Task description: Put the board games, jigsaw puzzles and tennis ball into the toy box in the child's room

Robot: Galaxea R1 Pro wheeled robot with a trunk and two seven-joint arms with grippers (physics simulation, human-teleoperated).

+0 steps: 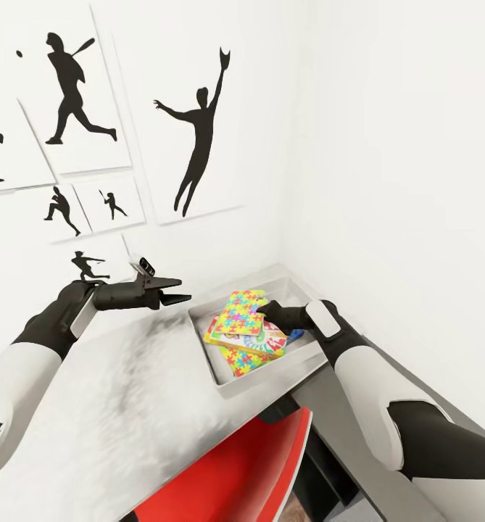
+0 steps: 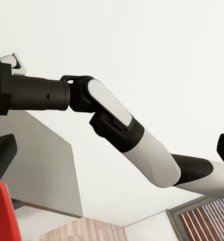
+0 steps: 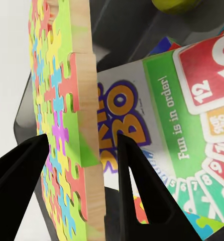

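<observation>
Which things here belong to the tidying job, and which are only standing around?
Job: toy box; held jigsaw; second jigsaw; Skip-Bo box; ball; table; right gripper.
Around: red chair; wall pictures; left gripper.

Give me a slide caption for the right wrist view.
Right gripper jaws straddling an upright jigsaw puzzle above the Skip-Bo board game in the toy box.

The puzzle is a patchwork of yellow, green, red, blue and purple pieces with a pale wood edge. The SKIP BO box is green and white with red cards. Tray and worktop are grey, the wall silhouettes black.
</observation>
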